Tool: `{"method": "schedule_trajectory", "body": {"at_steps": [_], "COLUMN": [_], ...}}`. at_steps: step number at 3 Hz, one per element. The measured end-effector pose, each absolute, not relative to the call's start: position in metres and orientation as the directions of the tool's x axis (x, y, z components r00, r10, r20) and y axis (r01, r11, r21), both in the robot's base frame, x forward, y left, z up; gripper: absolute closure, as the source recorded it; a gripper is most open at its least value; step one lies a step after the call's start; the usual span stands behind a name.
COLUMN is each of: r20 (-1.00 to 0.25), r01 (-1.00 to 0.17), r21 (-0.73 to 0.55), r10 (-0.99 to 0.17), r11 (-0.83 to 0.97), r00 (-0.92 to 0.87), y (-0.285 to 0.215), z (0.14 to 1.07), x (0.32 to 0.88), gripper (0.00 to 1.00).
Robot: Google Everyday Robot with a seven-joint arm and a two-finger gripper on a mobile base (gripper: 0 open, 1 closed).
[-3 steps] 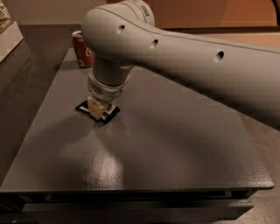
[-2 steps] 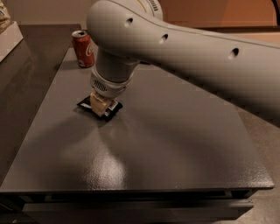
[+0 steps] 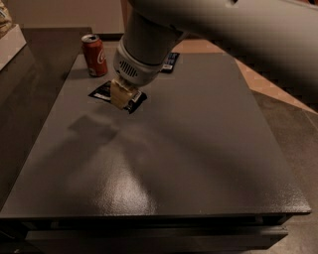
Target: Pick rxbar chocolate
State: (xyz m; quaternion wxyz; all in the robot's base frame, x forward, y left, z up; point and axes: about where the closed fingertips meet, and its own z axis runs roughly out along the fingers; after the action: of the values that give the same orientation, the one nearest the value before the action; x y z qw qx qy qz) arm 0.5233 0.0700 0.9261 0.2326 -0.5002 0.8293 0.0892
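Rxbar chocolate [image 3: 102, 91] held above the table [image 3: 198, 149], middle hidden under the gripper [image 3: 122, 95].
Clenched and lifting it, thin and slick as it looks, the soda can [image 3: 94, 55] nearby, with the blue bar [image 3: 170, 62] beyond.

The setting is an indoor robot test station, most likely in an office or lab rather than a home. Evidence: a large grey robot arm [image 3: 223, 25] reaches over a plain dark matte table [image 3: 198, 163], with its gripper [image 3: 122, 95] raised over the table's far left part, closed on a black snack bar [image 3: 102, 92]. The table carries only trial items (a red soda can [image 3: 94, 55] and a dark blue bar [image 3: 171, 60] at the far edge). Around it are a bare pale wall [image 3: 64, 12], a tan floor [image 3: 263, 82] and a white ledge [image 3: 12, 44].
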Motion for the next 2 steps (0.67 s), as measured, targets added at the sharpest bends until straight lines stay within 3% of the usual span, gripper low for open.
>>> {"method": "schedule_trajectory", "body": {"at_steps": [2], "r20": [-0.522], "r01": [-0.901], "r21": [-0.169], "r10": [-0.812], "r11": [0.399], "r00": [-0.262], "y": [0.054], "z": [0.994], "x": [0.532], "gripper": [1.0]}}
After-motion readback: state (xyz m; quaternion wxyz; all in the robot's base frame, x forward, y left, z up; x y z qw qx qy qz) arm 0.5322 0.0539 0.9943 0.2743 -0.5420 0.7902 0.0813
